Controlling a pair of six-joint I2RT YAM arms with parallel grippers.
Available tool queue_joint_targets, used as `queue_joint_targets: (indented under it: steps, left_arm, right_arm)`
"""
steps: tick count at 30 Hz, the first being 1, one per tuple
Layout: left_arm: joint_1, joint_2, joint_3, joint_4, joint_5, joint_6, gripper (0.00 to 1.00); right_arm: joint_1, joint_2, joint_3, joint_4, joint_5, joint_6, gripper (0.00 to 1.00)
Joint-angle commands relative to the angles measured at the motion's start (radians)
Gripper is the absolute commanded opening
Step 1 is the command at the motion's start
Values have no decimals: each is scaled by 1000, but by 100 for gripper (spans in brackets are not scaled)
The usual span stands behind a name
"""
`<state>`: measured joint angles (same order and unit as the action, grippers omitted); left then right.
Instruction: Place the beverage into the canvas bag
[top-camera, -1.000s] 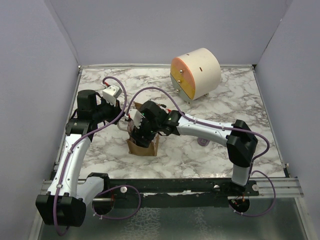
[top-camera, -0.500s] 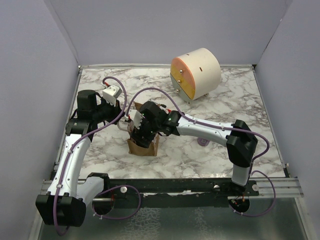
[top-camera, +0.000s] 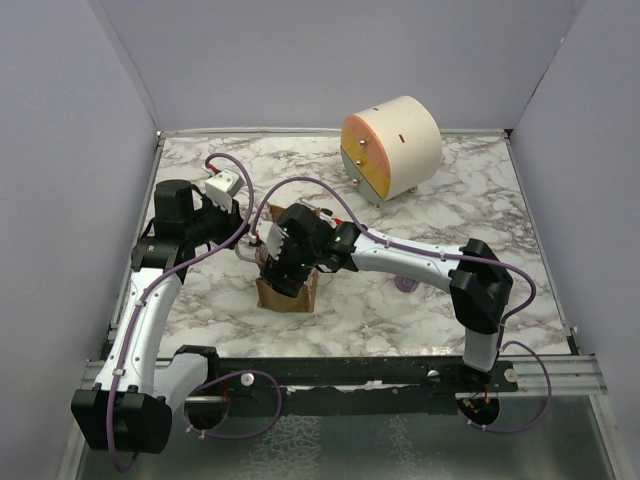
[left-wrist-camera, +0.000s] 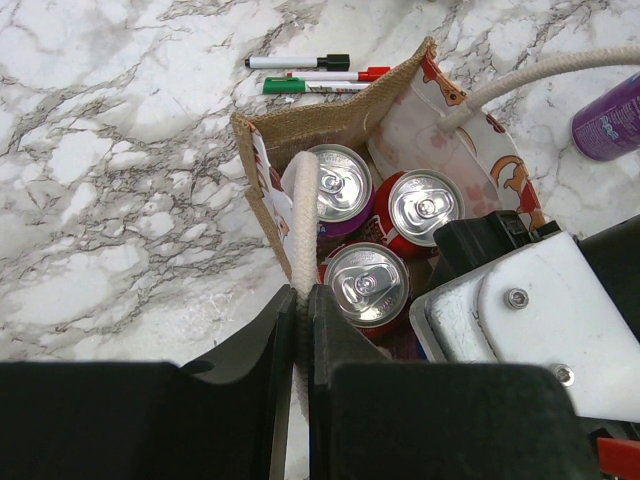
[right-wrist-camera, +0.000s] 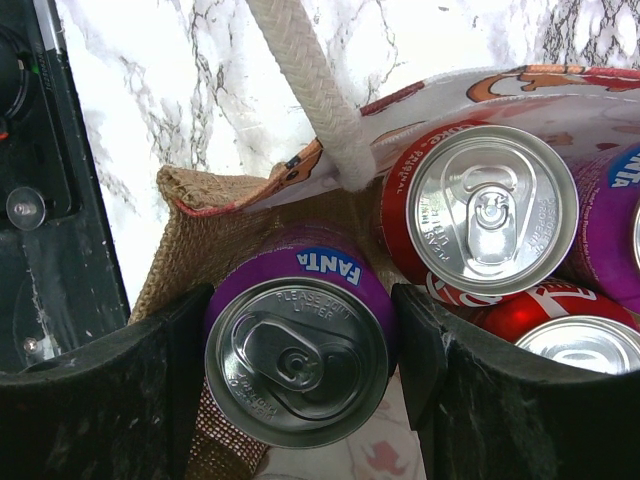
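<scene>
Clasping can (right-wrist-camera: 296, 345) (right jaws) in canvas bag (left-wrist-camera: 300, 125); left (left-wrist-camera: 302, 300) pinches handle (left-wrist-camera: 300, 215).

The canvas bag (right-wrist-camera: 225, 230) is coarse, rough-woven brown cloth outside — its lining (left-wrist-camera: 430, 130) looks smooth, printed and faintly glossy. Its rope handle (right-wrist-camera: 310, 90) is white braided cord, matt. The purple can (right-wrist-camera: 297, 360) and the red can (right-wrist-camera: 492, 210) have bright bare-metal lids and glossy printed walls. The fingers (right-wrist-camera: 90, 400) of the right gripper (right-wrist-camera: 300, 340) are matt black plastic with a fine grain — so are those of the left gripper (left-wrist-camera: 302, 300). The table (left-wrist-camera: 100, 150) has a smooth marble-patterned top with a soft sheen.
</scene>
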<state>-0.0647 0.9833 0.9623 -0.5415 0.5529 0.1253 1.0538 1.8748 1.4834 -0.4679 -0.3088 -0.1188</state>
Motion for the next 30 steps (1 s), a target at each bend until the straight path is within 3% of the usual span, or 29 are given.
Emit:
queue_joint_targets:
  steps: [1,19,30]
  left_arm:
    - [8,-18,-9,2,10,-4,0]
    - [7,-21,-14,3,8,-2,0]
    - [8,-25,-20,7,8,3,0]
  right_arm:
    - [21,14,-5,24,-61,-22,68]
    - [21,22,33,-5,-98,-38,76]
    - [20,-46,80,-17,-114,-77,76]
